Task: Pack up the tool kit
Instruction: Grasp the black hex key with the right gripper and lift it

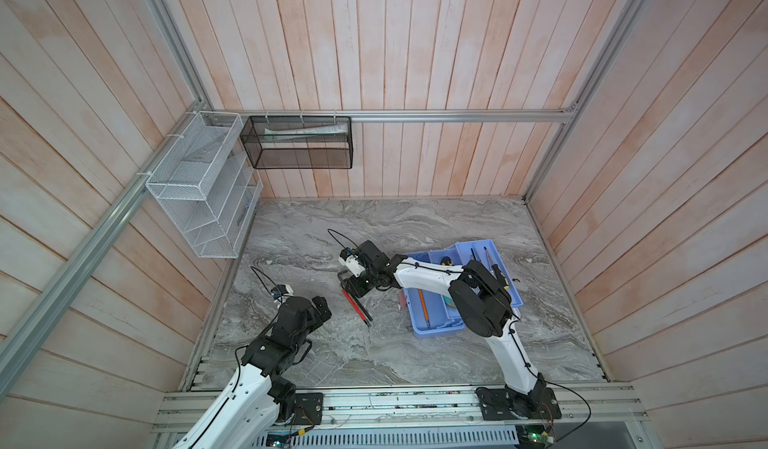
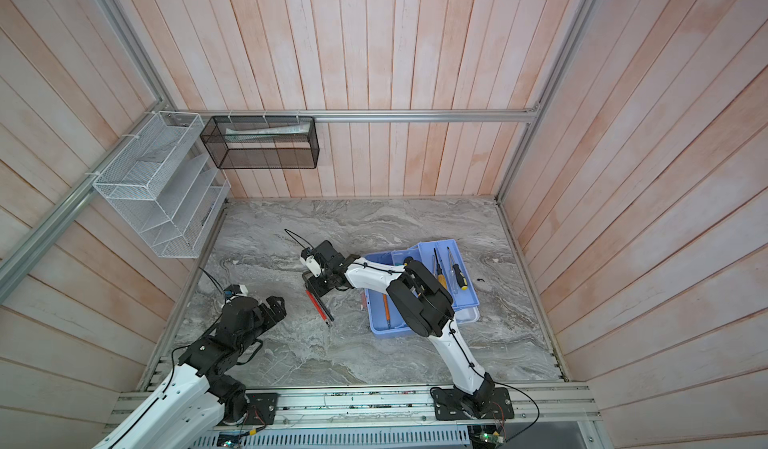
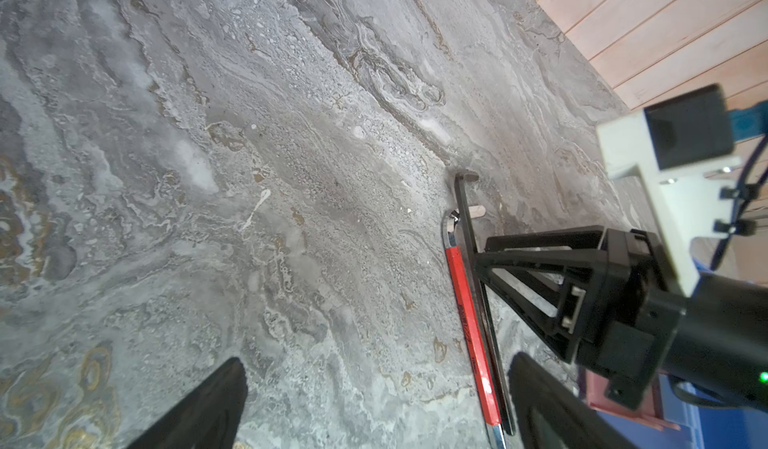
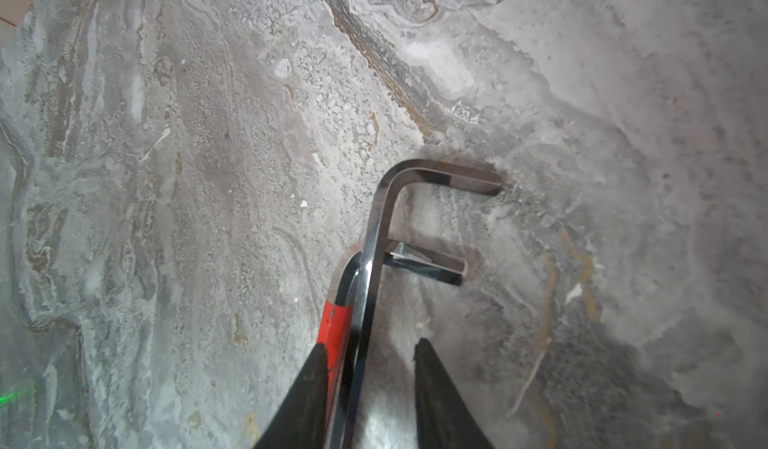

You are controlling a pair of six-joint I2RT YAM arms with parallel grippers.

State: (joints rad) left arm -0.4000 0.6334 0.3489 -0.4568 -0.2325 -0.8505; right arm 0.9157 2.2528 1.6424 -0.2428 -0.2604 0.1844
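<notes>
Two L-shaped hex keys lie side by side on the marble table: one with a red sleeve (image 1: 353, 301) (image 3: 471, 322) and a plain steel one (image 4: 386, 201). My right gripper (image 1: 351, 291) (image 4: 370, 345) reaches across and straddles their long shafts. One finger touches the red key, the other stands a gap away, so the jaws are open. The tool kit's light blue base (image 1: 419, 328) and its tray (image 1: 488, 246) sit at the right. Screwdrivers (image 2: 457, 274) lie in the tray. My left gripper (image 1: 322, 307) (image 3: 378, 401) is wide open and empty, just left of the keys.
A white wire mesh basket (image 1: 199, 189) and a black mesh basket (image 1: 299, 143) hang on the wall rails at back left. An orange-handled tool (image 1: 424, 305) lies in the base. A pink part (image 1: 402, 299) shows at the base's left edge. Wooden walls enclose the table.
</notes>
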